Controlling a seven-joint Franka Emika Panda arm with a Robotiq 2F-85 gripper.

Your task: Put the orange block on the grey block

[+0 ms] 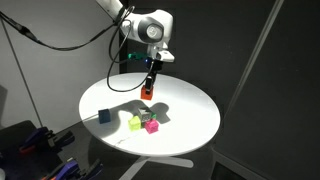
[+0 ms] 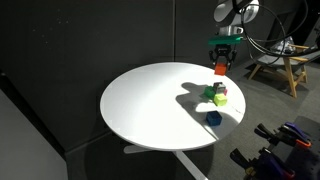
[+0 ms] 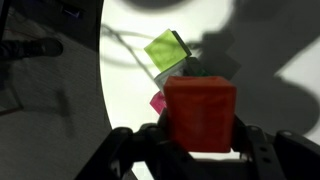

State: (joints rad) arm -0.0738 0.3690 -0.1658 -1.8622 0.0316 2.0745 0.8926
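My gripper [image 1: 148,88] is shut on the orange block [image 1: 147,93] and holds it in the air above the round white table [image 1: 195,115]. In the wrist view the orange block [image 3: 200,113] fills the space between the fingers. Below it lies a cluster of cubes: a yellow-green one [image 3: 167,50], a pink one [image 3: 157,102], and between them a dark, shadowed cube that looks like the grey block [image 3: 198,70], partly hidden by the orange block. In an exterior view the orange block [image 2: 220,69] hangs over the cluster [image 2: 216,95].
A blue cube [image 1: 104,116] sits apart from the cluster, also seen in an exterior view [image 2: 213,118]. The table edge [image 2: 235,105] is close to the cluster. Dark curtains stand behind; a wooden armchair [image 2: 285,62] and cables lie beyond the table.
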